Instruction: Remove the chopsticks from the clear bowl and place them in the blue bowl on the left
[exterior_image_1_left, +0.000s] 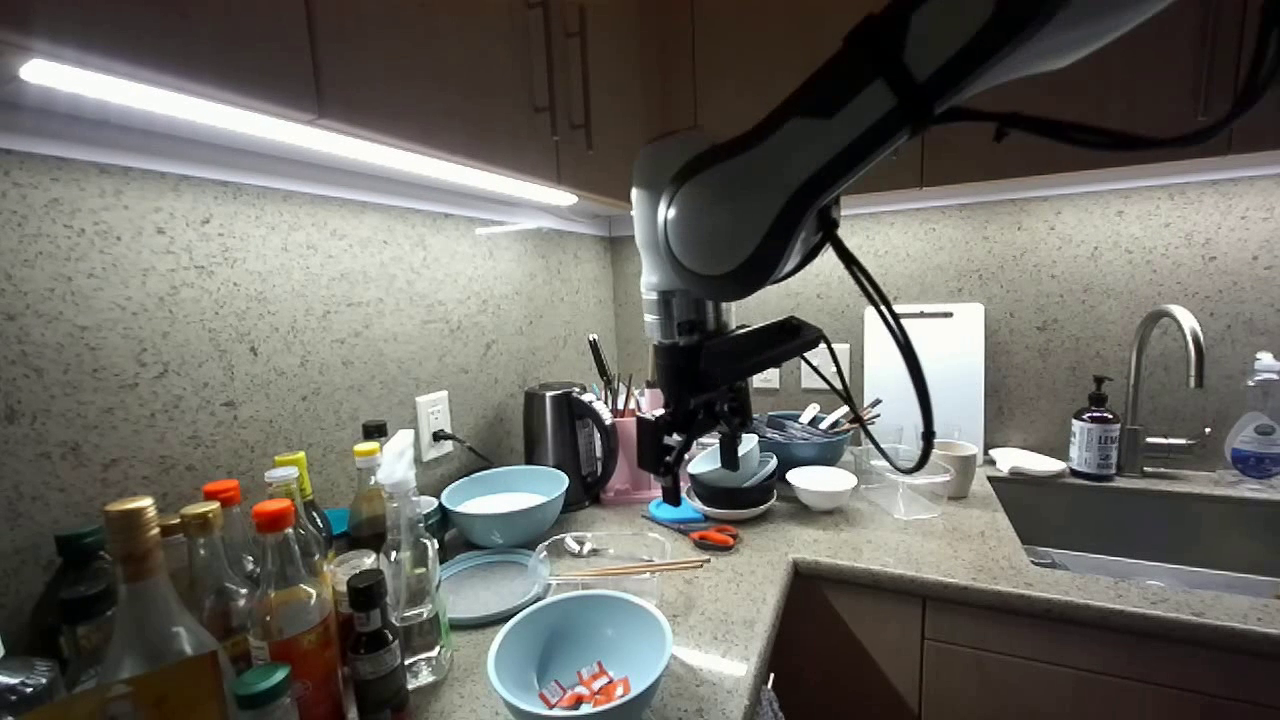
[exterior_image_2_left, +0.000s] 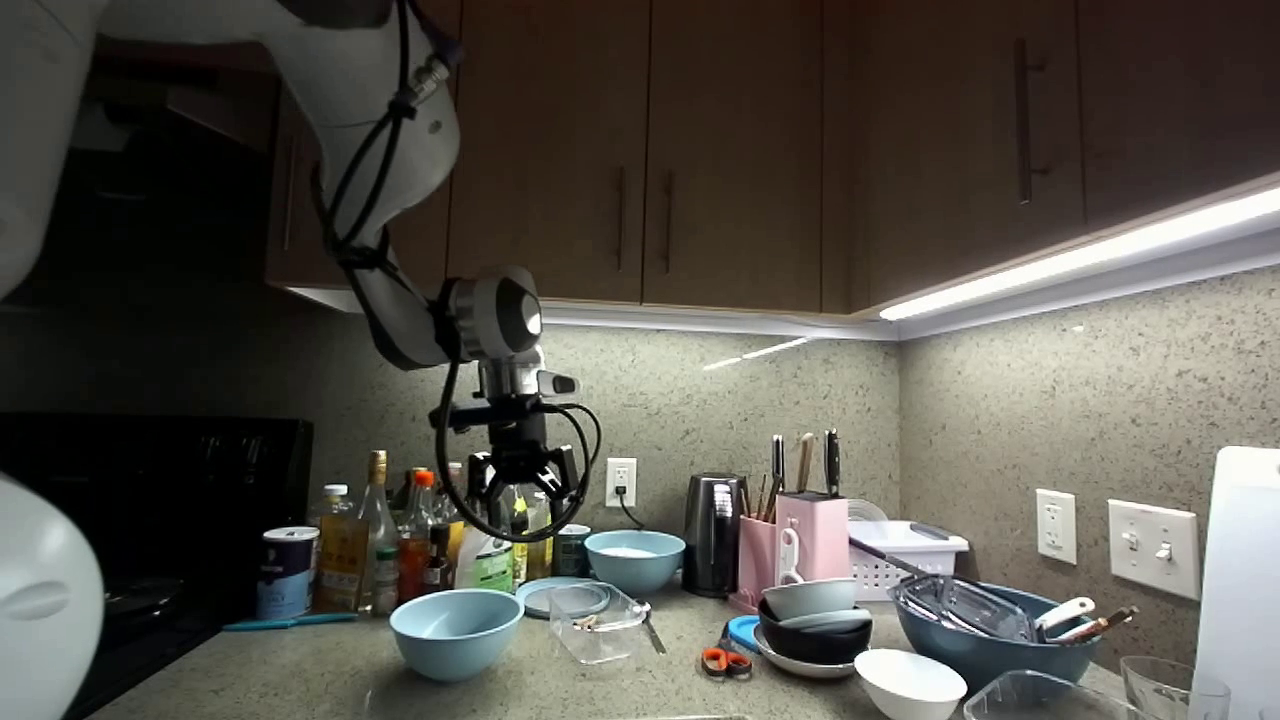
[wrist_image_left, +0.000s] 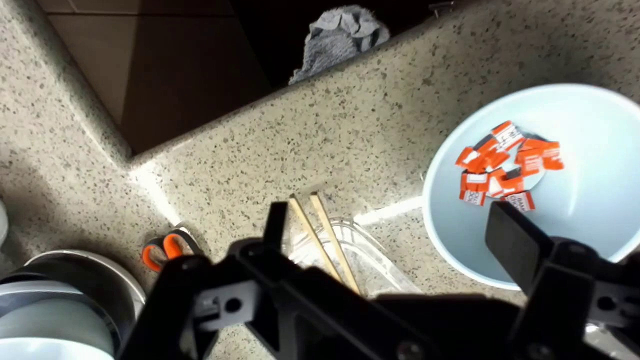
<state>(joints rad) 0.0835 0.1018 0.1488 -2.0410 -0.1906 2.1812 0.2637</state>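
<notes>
Nothing looks transferred yet: two chopsticks (wrist_image_left: 336, 245) lie in one clear bowl (exterior_image_2_left: 605, 647) near the inner corner of the desk (wrist_image_left: 350, 142); lifting and placing remain. The tool (wrist_image_left: 395, 227) is spread wide, empty. One pale-blue bowl (exterior_image_2_left: 455, 645), the likely target, stands by the front edge, a second pale-blue bowl (exterior_image_1_left: 503, 527) by the back edge.

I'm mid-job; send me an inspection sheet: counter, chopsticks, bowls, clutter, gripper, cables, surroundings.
Surface: speckled counter, bright glare streak.
Job's things: two chopsticks at the clear container, ends jutting past its rim; one blue bowl holds orange packets, a second blue bowl stands nearer the wall.
Clutter: orange-handled scissors, bottles, stacked bowls.
Gripper: open above the counter, nothing held.
Cables: black arm cable loops near the gripper; a black plug sits in the wall outlet.
Surroundings: kettle, sink, grey cloth below the counter's edge; people: nothing seen.
</notes>
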